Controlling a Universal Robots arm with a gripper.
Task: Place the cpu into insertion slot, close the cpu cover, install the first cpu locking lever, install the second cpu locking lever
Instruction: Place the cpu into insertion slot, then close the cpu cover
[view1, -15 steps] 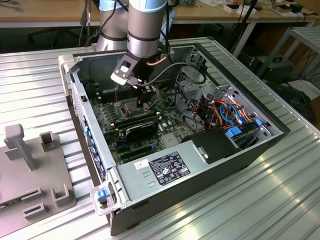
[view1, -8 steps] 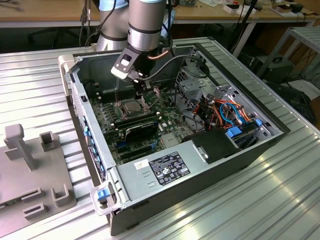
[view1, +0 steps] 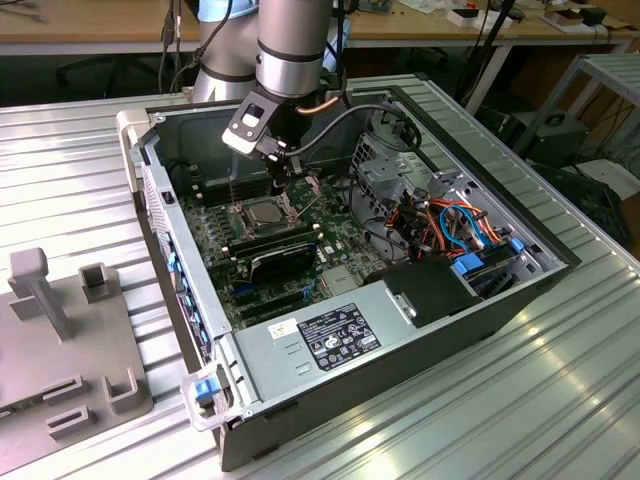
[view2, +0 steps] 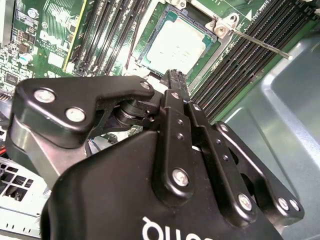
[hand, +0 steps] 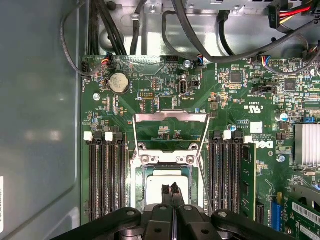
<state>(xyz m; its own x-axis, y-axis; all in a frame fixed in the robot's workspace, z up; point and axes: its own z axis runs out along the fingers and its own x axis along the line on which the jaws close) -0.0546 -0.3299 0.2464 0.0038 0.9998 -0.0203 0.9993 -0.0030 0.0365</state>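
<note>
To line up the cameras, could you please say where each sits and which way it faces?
Exterior view: off the arm, looking down into the computer case; the arm and gripper show.
First wrist view: on the wrist, facing down the shut gripper at the cpu.
Second wrist view: behind the gripper, looking slantwise at the cpu.
Both wrist views share gripper and cpu.

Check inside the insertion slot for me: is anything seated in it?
The cpu lies in the insertion slot, silver top up, with the cpu cover open. The shut pincer hides part of the chip and one edge of the slot.
</note>
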